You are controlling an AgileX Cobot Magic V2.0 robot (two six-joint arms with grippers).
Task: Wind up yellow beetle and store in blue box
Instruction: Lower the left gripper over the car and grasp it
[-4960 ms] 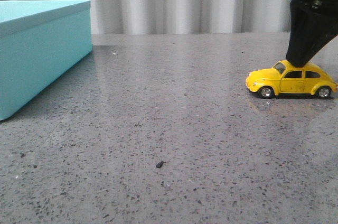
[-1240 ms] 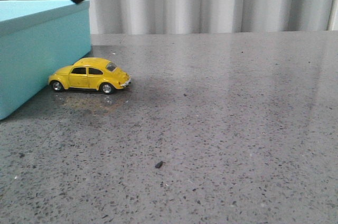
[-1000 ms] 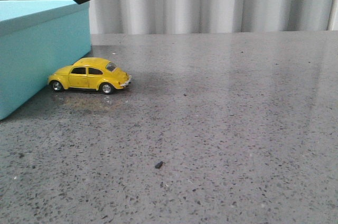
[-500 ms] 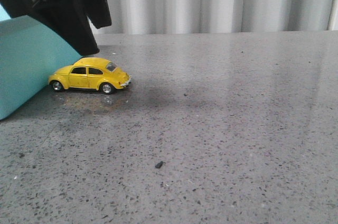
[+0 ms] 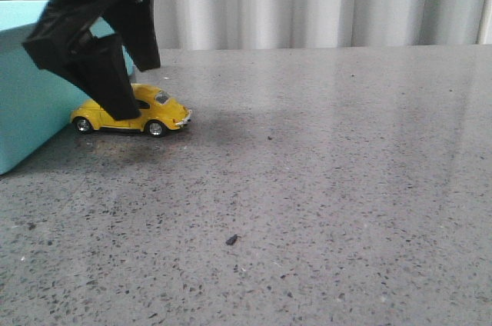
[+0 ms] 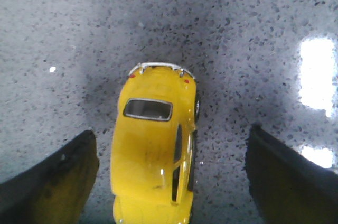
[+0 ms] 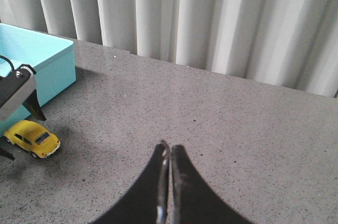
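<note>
Beetle (image 5: pixel 150 113) parked on the grey table (image 5: pixel 323 187), nose in toward the blue box (image 5: pixel 31 103), sitting just beside its side wall, outside it and on all four wheels. Over it comes the left gripper (image 5: pixel 127 91), fingers spread wide, one black finger on each flank of the little car. From the left wrist camera the yellow roof (image 6: pixel 153 150) sits between the two dark fingers (image 6: pixel 58 182), nearer one than the other, and neither pad is touching the paint.

So this looks like the pick-up for storing: the car lies at the box, and the grab is being lined up. Whether the spring is wound, the pictures cannot say.

Next move, by my reading: centre the car in the gap, drop a touch lower, close on the doors, then lift high enough to clear the box rim before carrying it across and in. The body is glossy and rounded, so a low squeeze could slip.

The right gripper (image 7: pixel 170 155) hangs well apart, fingers pressed together, holding nothing.
</note>
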